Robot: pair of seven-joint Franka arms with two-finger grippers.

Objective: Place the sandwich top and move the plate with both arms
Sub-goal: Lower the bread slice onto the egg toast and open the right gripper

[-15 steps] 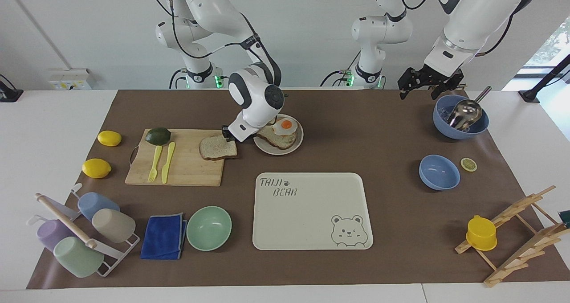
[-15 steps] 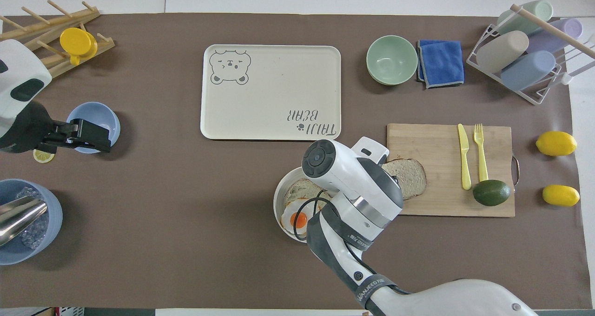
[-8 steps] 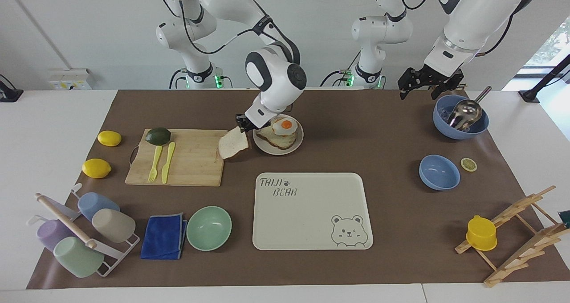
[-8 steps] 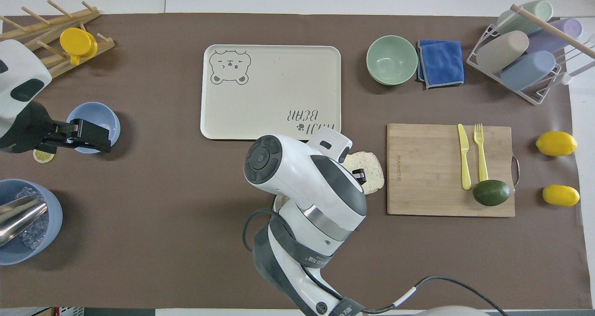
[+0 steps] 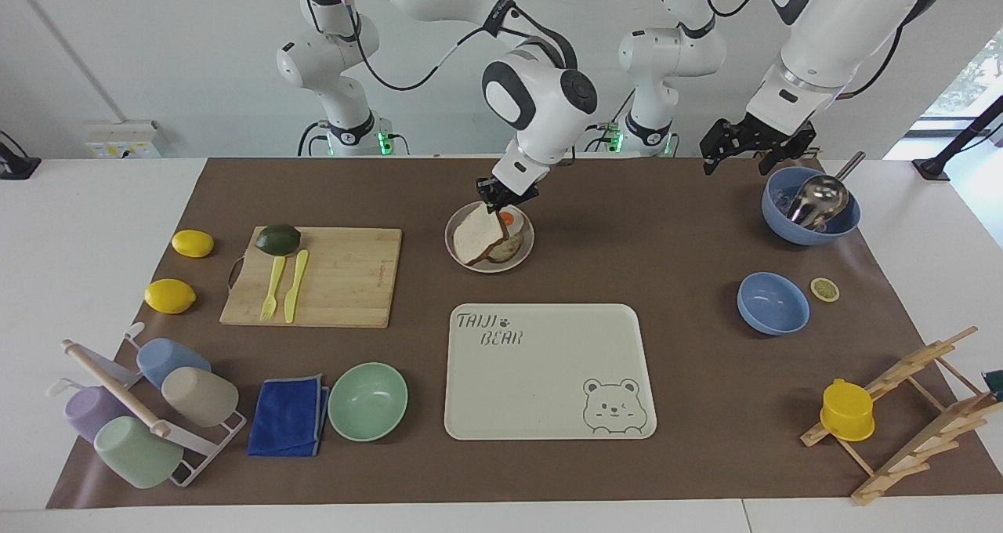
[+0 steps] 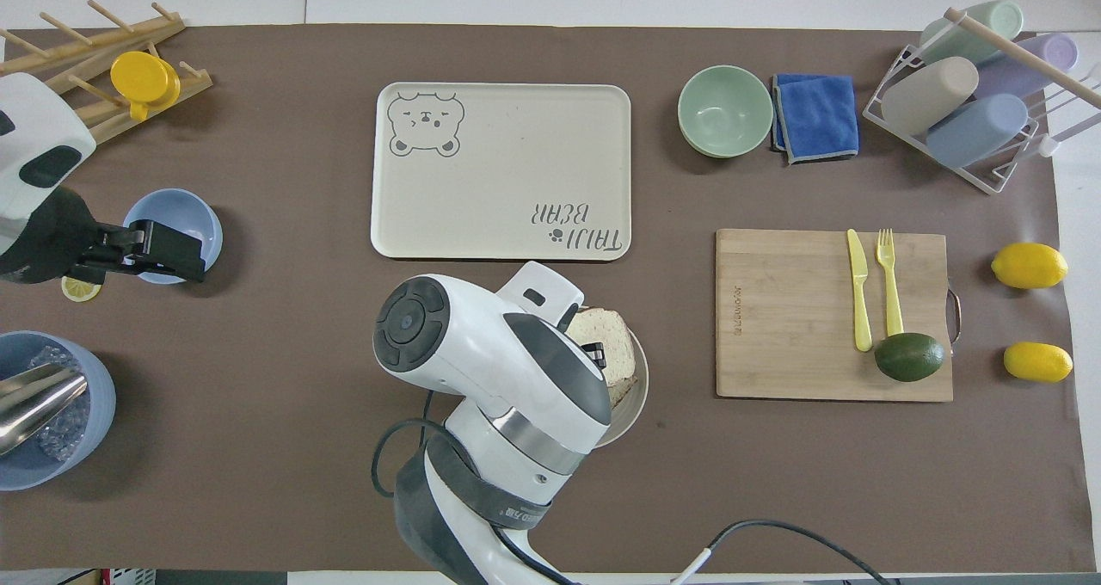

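Note:
The sandwich top (image 5: 478,239), a plain brown bread slice, hangs tilted from my right gripper (image 5: 500,201), which is shut on its upper edge. It hangs over the plate (image 5: 527,249), a small round pale one. On that plate lies another slice topped with a fried egg (image 5: 508,219). Whether the hanging slice's lower edge touches the plate's food I cannot tell. In the overhead view the right arm covers most of the plate (image 6: 641,385); the sandwich top (image 6: 615,348) shows beside the right gripper (image 6: 595,357). My left gripper (image 5: 738,163) waits open in the air by a small blue bowl.
A cream bear-printed tray (image 5: 548,376) lies farther from the robots than the plate. Toward the right arm's end are a cutting board (image 5: 345,278) with knife, fork and avocado, two lemons, a mint bowl (image 5: 367,401), a blue cloth and a cup rack. A larger blue bowl (image 5: 773,303) with a metal scoop and a wooden rack stand toward the left arm's end.
My right gripper has lifted the sandwich top off the cutting board and carried it toward the left arm's end, over the plate. The left arm has not moved.

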